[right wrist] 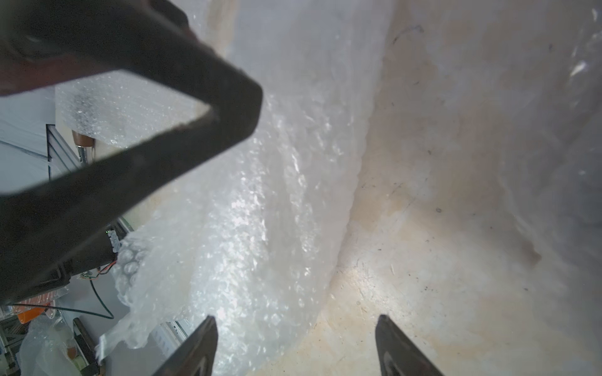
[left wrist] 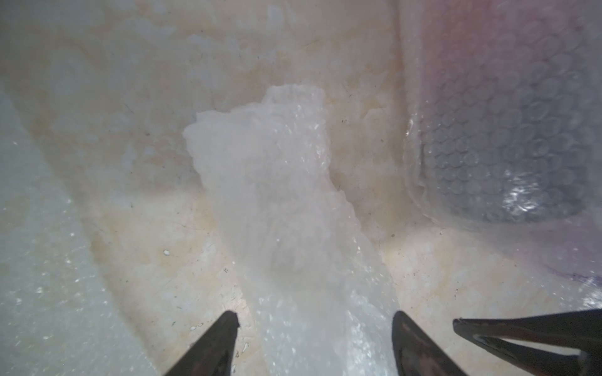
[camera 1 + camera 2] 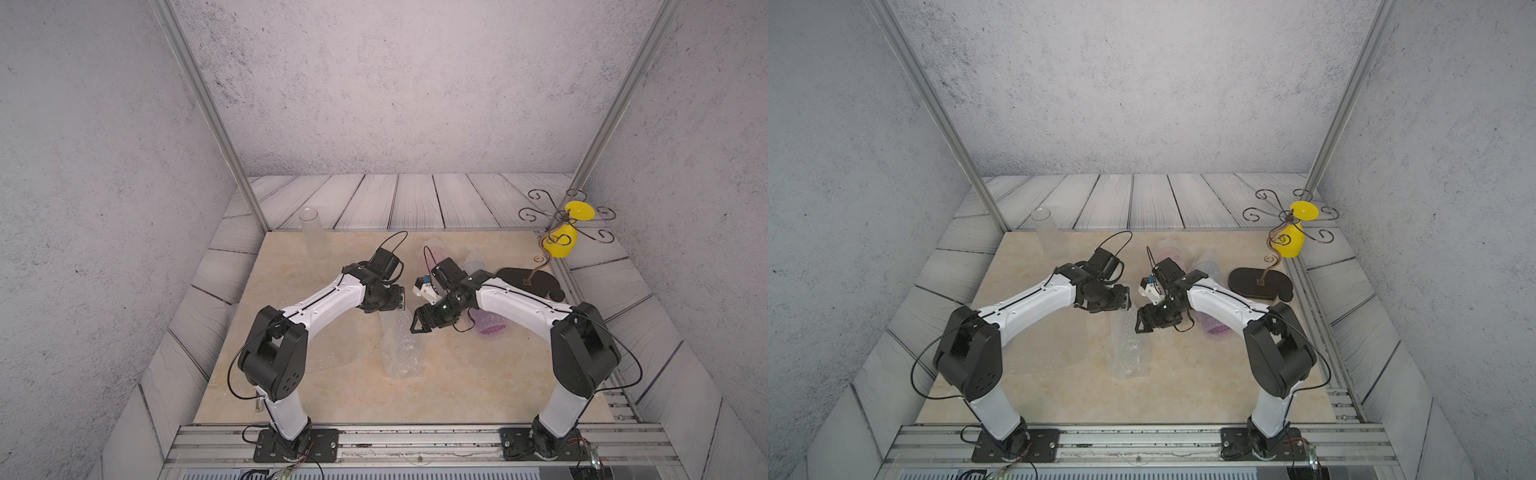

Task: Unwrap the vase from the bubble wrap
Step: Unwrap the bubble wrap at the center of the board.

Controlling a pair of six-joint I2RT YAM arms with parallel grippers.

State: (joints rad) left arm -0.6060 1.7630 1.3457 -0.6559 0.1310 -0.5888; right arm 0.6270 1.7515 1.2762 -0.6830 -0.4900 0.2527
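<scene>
Two grippers meet over the middle of the table (image 3: pixel 332 395), both pointing down at it. The left gripper (image 2: pixel 314 325) stands wide. In its wrist view a crumpled strand of the bubble wrap (image 3: pixel 401 345) runs between the jaws, but a strip of bare table shows beside one finger, so I read it as not pinching. The right gripper (image 1: pixel 296 325) is wide as well, with part of the wrap and some bare table between its jaws; it holds nothing.

In both top views the bubble wrap lies as a loose, crinkled sheet at the table's centre, reaching from under the two grippers toward the near edge. Just to its right, under the right arm, a purple vase (image 3: pixel 492 326) lies on its side, wrapped in its own layer of bubbles. At the far right I see a yellow goblet (image 3: pixel 563 245) among the curls of a wire stand (image 3: pixel 528 282).
</scene>
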